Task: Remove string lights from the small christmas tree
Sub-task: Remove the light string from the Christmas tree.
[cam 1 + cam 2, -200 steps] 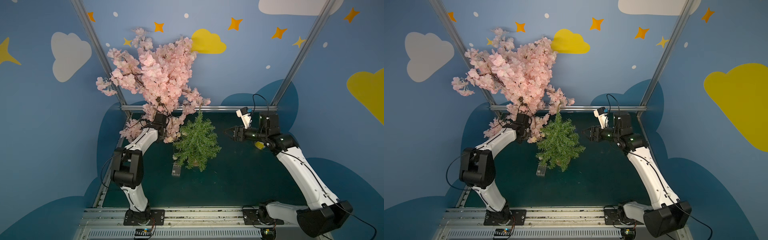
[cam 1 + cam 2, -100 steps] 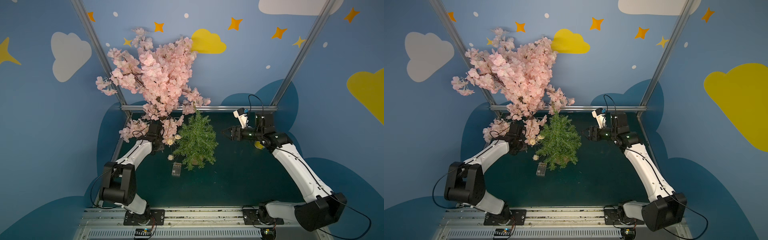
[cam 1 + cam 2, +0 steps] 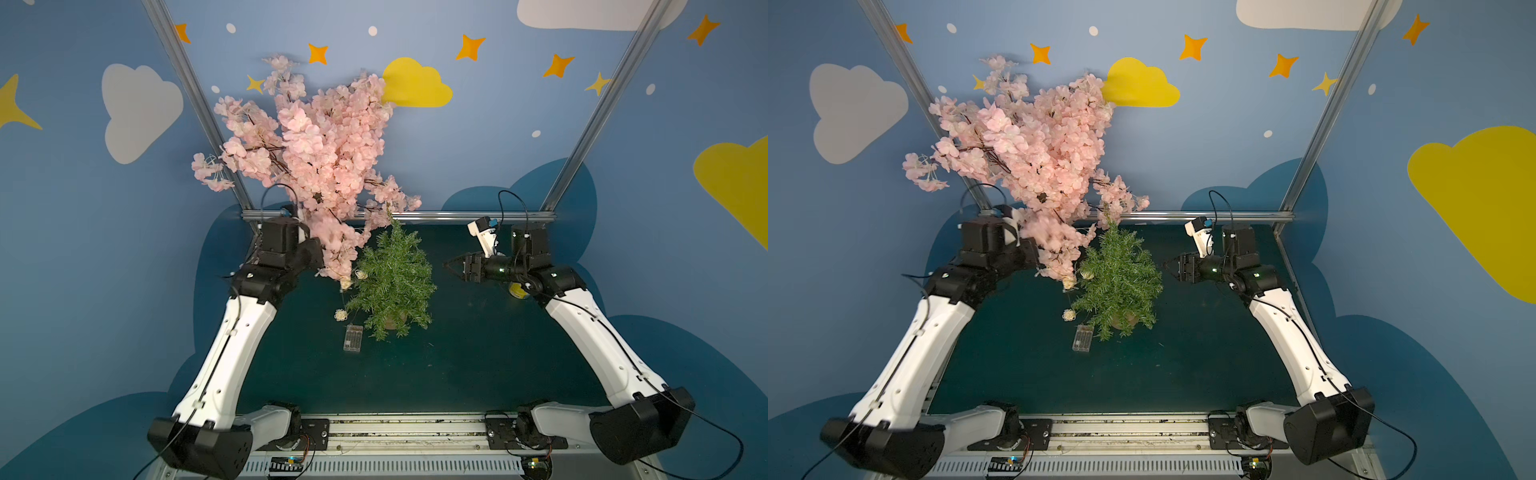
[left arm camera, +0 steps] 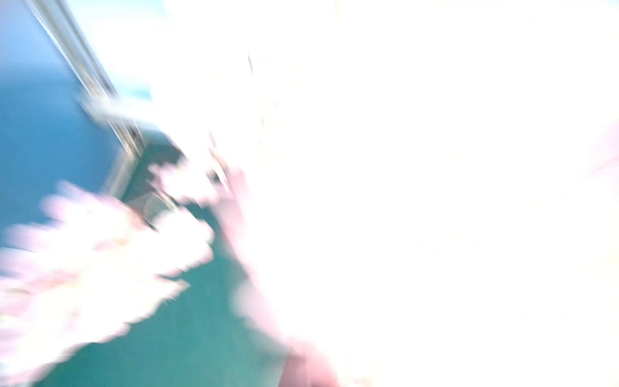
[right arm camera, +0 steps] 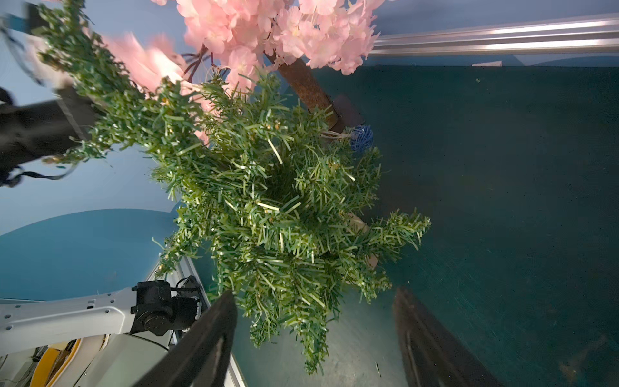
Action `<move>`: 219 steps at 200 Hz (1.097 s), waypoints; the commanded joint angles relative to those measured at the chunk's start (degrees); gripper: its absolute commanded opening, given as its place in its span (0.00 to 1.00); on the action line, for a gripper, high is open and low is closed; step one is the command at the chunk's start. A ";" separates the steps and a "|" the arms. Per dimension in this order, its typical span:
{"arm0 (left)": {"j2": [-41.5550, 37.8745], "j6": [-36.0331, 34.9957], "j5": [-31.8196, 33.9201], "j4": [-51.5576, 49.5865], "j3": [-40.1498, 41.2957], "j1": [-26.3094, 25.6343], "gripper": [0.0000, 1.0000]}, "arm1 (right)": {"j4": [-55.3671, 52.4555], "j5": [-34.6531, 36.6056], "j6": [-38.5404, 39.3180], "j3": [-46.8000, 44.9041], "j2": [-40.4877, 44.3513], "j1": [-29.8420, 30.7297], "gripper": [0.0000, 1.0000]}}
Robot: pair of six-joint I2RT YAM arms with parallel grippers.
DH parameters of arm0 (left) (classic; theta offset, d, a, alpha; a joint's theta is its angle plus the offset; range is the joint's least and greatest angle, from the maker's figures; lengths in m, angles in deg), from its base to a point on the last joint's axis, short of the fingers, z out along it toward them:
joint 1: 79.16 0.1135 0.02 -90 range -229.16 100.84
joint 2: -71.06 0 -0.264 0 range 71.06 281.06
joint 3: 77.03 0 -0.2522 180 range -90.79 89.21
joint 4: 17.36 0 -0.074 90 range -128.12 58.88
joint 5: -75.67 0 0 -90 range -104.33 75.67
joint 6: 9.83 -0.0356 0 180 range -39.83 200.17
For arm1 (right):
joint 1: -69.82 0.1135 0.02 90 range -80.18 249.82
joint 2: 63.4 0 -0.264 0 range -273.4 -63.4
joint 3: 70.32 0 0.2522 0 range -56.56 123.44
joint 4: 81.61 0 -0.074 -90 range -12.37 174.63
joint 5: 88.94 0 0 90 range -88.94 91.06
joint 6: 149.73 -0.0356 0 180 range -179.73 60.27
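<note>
gaping wide, the right pincer (image 3: 451,266) is hovering just beside the tree (image 3: 392,282). beyond the tree, the lights (image 3: 340,315) are dangling at its far side, their box (image 3: 353,338) lying on the mat (image 3: 478,365). farther still, the left pincer is clenching, buried in blossom (image 3: 316,141); what it is gripping is hidden.

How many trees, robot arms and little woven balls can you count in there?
Trees: 2 (pink blossom tree, small christmas tree)
Robot arms: 2 (left arm, right arm)
Cream balls: 3 showing in a top view
Blue ball: 1, in the right wrist view
Total: 8; more balls may hide in the branches.
</note>
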 commanded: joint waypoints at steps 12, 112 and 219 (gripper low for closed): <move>-2.32 -0.14 -2.29 -2.63 -10.38 1.96 0.03 | 1.07 -1.06 -1.27 -0.25 1.94 -0.23 0.74; -11.40 -1.23 -1.15 -12.58 -8.42 2.16 0.03 | 0.22 -0.45 -1.85 -1.46 5.22 -0.27 0.75; -2.69 -1.48 9.61 -7.44 17.82 9.34 0.03 | -2.01 0.12 -1.09 -2.70 7.89 0.17 0.74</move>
